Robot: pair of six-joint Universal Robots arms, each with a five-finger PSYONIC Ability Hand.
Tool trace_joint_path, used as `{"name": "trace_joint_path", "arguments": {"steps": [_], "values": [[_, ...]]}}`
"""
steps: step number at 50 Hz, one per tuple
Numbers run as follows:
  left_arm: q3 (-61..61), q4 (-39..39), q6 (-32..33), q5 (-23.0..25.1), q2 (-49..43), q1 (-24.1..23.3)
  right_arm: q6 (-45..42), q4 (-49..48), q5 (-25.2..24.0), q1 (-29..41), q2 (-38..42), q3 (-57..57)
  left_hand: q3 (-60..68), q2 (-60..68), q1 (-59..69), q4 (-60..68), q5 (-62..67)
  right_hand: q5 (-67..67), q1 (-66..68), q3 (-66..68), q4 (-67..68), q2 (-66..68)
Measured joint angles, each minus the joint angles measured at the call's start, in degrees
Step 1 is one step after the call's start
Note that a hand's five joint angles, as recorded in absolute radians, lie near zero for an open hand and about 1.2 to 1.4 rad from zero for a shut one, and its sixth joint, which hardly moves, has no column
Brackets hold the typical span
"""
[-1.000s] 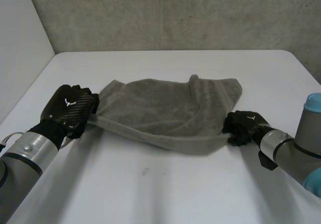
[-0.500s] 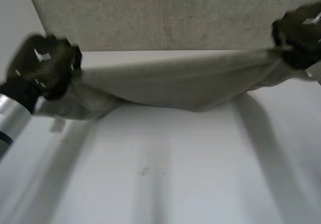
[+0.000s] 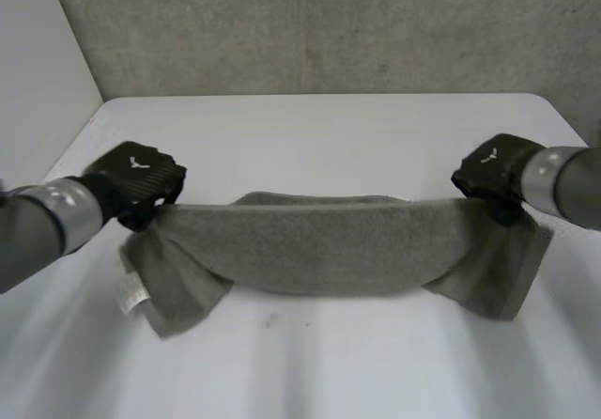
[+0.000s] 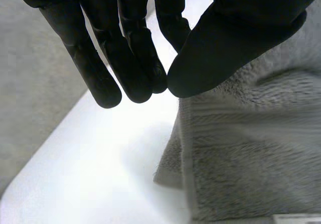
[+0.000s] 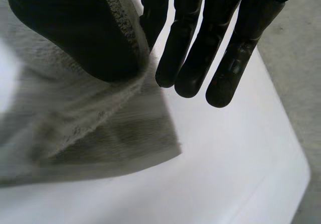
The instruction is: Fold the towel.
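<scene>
Over white table (image 3: 329,363), grey towel (image 3: 329,250) stretched, ends hanging down

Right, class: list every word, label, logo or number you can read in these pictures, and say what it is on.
No text can be read.
White tag on the grey terry towel: too small to read.
White marks on the black left hand and right hand: logo shapes, no letters.
</scene>
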Motion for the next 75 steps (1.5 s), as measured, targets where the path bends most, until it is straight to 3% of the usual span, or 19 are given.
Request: {"name": "trace_joint_path", "arguments": {"steps": [10,11,12,13,20,26,32,38,45,52,57,65,68,69,75], "values": [[25.10,7.94,-1.73,-6.86,-11.59,-3.78,2.38,-19.20,3.21,2.72,5.52,-15.05,0.00,0.00,0.29,0.00,0.00,0.08,0.00,0.00,0.00,0.00],[33.34,13.48,-4.01,-9.39,-12.80,-4.23,3.90,-29.29,3.54,3.25,4.64,-18.12,0.00,0.00,0.29,0.00,0.00,0.08,0.00,0.00,0.01,0.01],[33.34,13.48,-4.01,-9.39,-12.80,-4.23,3.90,-29.29,3.54,3.25,4.64,-18.12,0.00,0.00,0.29,0.00,0.00,0.08,0.00,0.00,0.01,0.01],[37.84,18.87,-6.59,-11.29,-12.71,-4.38,4.94,-36.89,3.65,3.49,3.22,-18.68,0.00,0.00,0.33,0.00,0.00,0.08,0.00,0.00,0.01,0.01],[38.26,35.63,-16.12,-15.52,-7.29,-4.11,6.89,-50.82,3.34,3.72,-2.78,-13.53,0.00,0.00,0.57,0.00,0.03,0.16,0.00,0.00,0.02,0.01],[26.22,38.63,-18.35,-15.81,-3.40,-3.32,7.08,-49.42,1.54,3.53,-5.33,-5.40,0.00,0.00,0.64,0.00,0.03,0.25,0.00,0.15,0.24,0.01],[11.29,38.50,-17.86,-15.00,-1.89,-2.08,7.00,-46.73,-3.44,3.24,-5.79,3.38,0.00,0.00,0.64,0.00,0.04,0.28,0.00,0.39,0.24,0.01],[-4.96,41.08,-14.47,-11.88,-3.38,-0.84,6.93,-44.38,-8.42,2.81,-4.61,13.61,0.00,0.01,0.64,0.00,0.04,0.56,0.00,0.39,0.24,0.01],[-17.07,45.37,-7.34,-9.17,-7.61,-0.24,5.70,-40.56,-9.56,2.81,-0.38,22.57,0.00,0.01,0.65,0.00,0.04,0.65,0.00,0.39,0.24,0.01],[-24.02,44.42,-0.97,-7.78,-7.91,0.10,4.76,-31.11,-7.46,2.13,0.17,27.31,0.00,0.03,0.65,0.00,0.04,0.66,0.00,0.39,0.24,0.01],[-27.25,41.47,1.37,-6.09,-4.97,0.99,4.99,-24.14,-5.56,0.27,-3.76,31.15,-0.27,-0.27,0.64,-0.29,-0.10,0.67,0.00,0.39,0.24,0.01],[-28.40,40.00,1.65,-2.49,-2.73,1.86,6.72,-24.14,-5.82,-1.90,-6.88,35.51,-18.26,-18.26,-16.51,-18.37,-18.13,0.67,0.00,0.39,0.24,0.01],[-28.14,40.11,1.50,-1.86,-2.83,1.91,7.93,-24.95,-6.57,-3.10,-7.26,36.53,-19.71,-19.68,-18.32,-19.79,-19.58,0.67,0.00,0.39,0.24,0.01],[-27.44,40.37,1.27,-1.28,-3.51,1.93,9.69,-25.84,-8.33,-5.21,-7.51,37.30,-25.65,-25.70,-24.14,-25.80,-25.61,0.67,0.00,0.39,0.24,0.01],[-26.49,40.37,0.95,-1.03,-5.33,1.90,11.73,-26.35,-11.07,-8.02,-7.60,37.53,-27.43,-27.49,-25.88,-27.55,-27.42,0.67,0.00,0.39,0.24,0.01]]}}
